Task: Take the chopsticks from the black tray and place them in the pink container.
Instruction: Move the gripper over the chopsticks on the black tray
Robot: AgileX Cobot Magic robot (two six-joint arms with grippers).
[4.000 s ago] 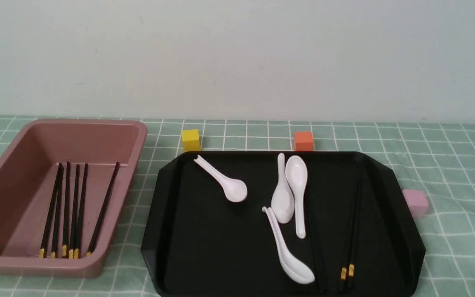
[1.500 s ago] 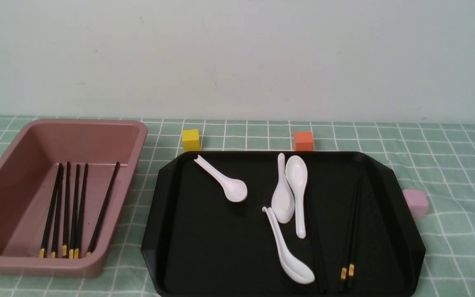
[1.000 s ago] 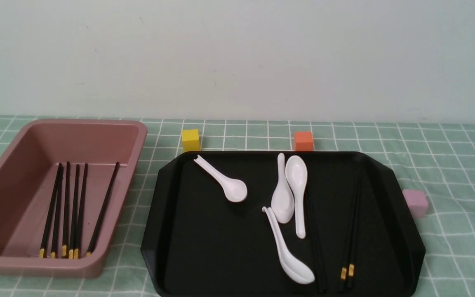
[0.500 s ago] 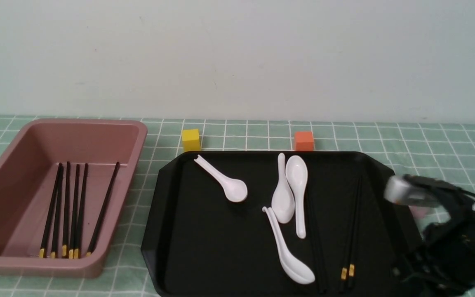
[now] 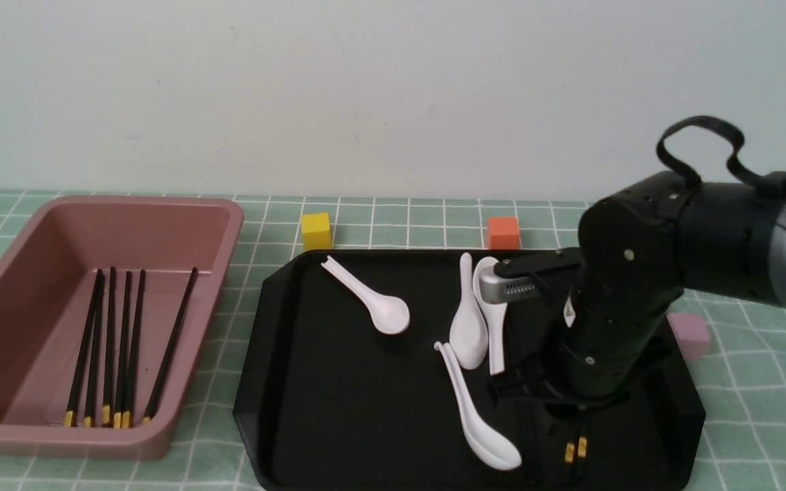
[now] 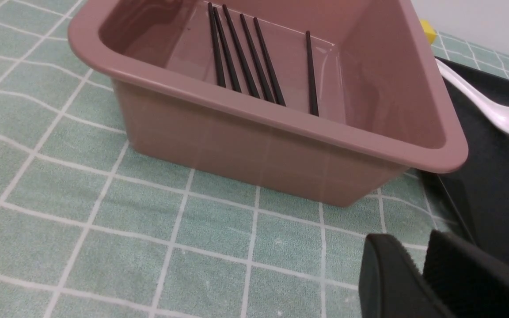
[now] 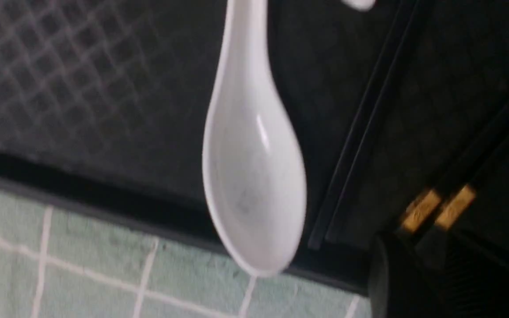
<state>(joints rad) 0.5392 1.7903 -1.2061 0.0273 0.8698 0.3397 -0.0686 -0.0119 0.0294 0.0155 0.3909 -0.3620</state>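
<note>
Two chopsticks [image 5: 574,450] lie on the right part of the black tray [image 5: 338,423], only their yellow-banded ends showing below my right arm. My right gripper [image 5: 546,399] points down over them. In the blurred right wrist view its dark fingertips [image 7: 382,265] sit just short of the yellow bands [image 7: 422,210], and the gap between them is unreadable. More thin black sticks [image 7: 360,132] lie beside the bands. Several chopsticks [image 5: 123,341] lie in the pink container [image 5: 229,225]. My left gripper [image 6: 415,240] hovers partly open and empty above the cloth beside the pink container [image 6: 281,145].
White spoons lie on the tray: one at the back left [image 5: 372,300], two side by side in the middle [image 5: 468,320], one near the front [image 5: 478,423]. A yellow cube [image 5: 316,230] and an orange cube [image 5: 502,233] stand behind the tray, a pale pink cube [image 5: 690,335] to its right.
My right arm came into view from the lower right and swung up and left over the tray's right side, now covering the chopsticks' shafts. Spoons, chopsticks and container have not moved.
</note>
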